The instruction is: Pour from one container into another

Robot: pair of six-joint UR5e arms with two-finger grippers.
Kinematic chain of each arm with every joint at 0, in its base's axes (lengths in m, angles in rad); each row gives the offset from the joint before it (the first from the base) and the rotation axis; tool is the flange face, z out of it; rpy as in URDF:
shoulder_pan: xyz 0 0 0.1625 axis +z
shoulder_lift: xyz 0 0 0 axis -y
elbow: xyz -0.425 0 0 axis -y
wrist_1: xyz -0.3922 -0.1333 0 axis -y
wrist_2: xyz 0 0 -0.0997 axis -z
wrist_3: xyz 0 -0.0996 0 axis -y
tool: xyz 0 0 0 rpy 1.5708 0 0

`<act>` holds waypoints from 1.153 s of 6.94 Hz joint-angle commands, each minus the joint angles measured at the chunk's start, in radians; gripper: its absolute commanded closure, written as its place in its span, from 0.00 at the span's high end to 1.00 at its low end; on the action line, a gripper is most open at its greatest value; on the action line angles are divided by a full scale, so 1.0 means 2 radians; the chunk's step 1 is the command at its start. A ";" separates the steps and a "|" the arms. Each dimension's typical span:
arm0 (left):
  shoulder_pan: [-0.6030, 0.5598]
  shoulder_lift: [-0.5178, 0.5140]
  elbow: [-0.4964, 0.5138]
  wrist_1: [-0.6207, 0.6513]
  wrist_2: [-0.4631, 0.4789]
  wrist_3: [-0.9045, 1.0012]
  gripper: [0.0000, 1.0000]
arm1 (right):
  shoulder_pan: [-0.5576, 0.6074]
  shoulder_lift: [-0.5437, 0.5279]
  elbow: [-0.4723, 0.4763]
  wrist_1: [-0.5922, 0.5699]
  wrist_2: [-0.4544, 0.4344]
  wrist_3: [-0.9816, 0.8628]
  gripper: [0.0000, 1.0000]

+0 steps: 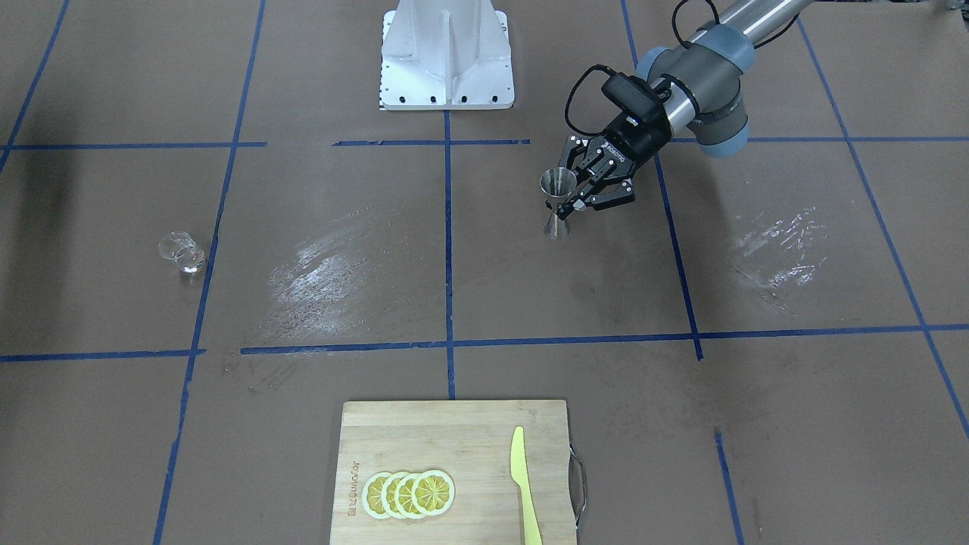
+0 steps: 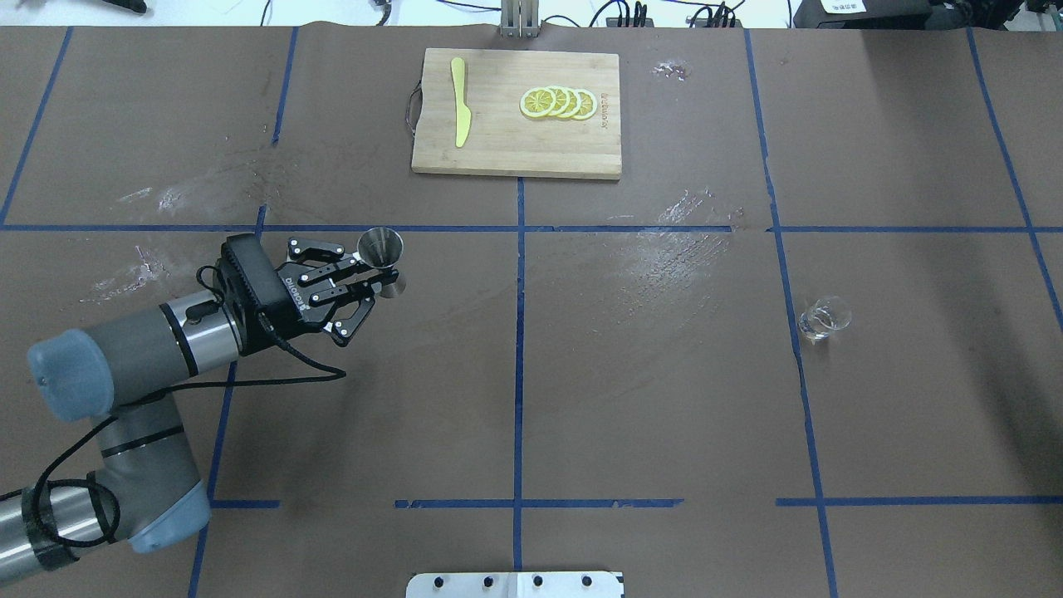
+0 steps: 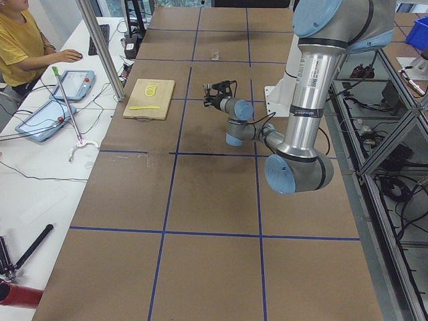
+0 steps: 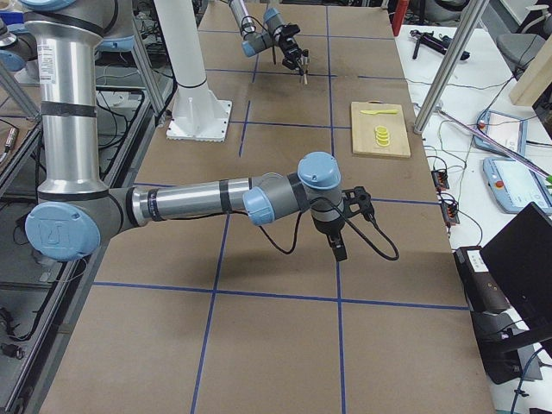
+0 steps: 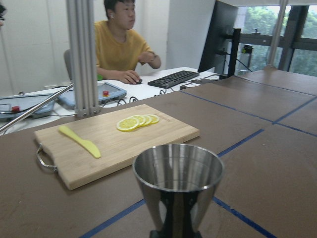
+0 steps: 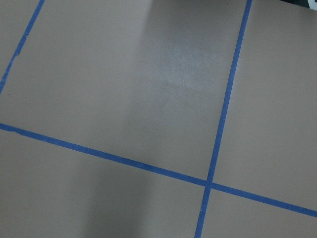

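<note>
Jigger (image 2: 381, 248) is in hand already. The left fingers (image 2: 365, 286) are pinched shut on its narrow waist, close in on the robot's left side of the worktop (image 2: 648, 399). It's held upright with the mouth facing up. In the left wrist view it fills the bottom of the picture, nice and level. Its base is hanging well above the surface.

Over on the robot's right, at roughly the same depth, the clear cup (image 2: 824, 318) sits alone on the worktop right beside a blue tape (image 2: 793, 274) line. It's well apart from the jigger and nothing is near it. The right fingers (image 4: 337, 248) only show up in the side view, pointing down over bare worktop. From there I can't tell if they're open or closed, and their wrist camera just sees tape lines.

At the far edge there's a cutting board (image 2: 515, 154) with lemon slices (image 2: 558, 102) and a yellow knife (image 2: 459, 112), which I reckon plays no part in this.

My read is that the receiver is sorted and the pouring side hasn't started. Next the right arm needs to reach the cup, take it from the side with a gentle squeeze, and carry it level across. The jigger's mouth is tiny, so the lip has to line up right over it before tipping slowly.
</note>
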 commanded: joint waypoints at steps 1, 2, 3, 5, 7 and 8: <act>-0.033 -0.089 0.029 0.081 -0.103 0.020 0.00 | -0.001 0.006 0.013 0.001 0.000 0.035 1.00; -0.033 -0.116 0.050 0.095 -0.114 0.020 0.00 | -0.013 0.009 0.026 0.000 0.001 0.069 1.00; -0.033 -0.138 0.071 0.101 -0.129 0.016 0.00 | -0.035 0.008 0.057 0.000 0.003 0.128 1.00; -0.030 -0.157 0.093 0.101 -0.128 0.015 0.00 | -0.102 0.006 0.128 -0.002 -0.004 0.252 1.00; -0.019 -0.159 0.093 0.101 -0.108 -0.007 0.00 | -0.206 0.003 0.197 -0.002 -0.074 0.394 1.00; -0.017 -0.160 0.093 0.101 -0.108 -0.006 0.00 | -0.275 0.000 0.215 -0.001 -0.176 0.450 1.00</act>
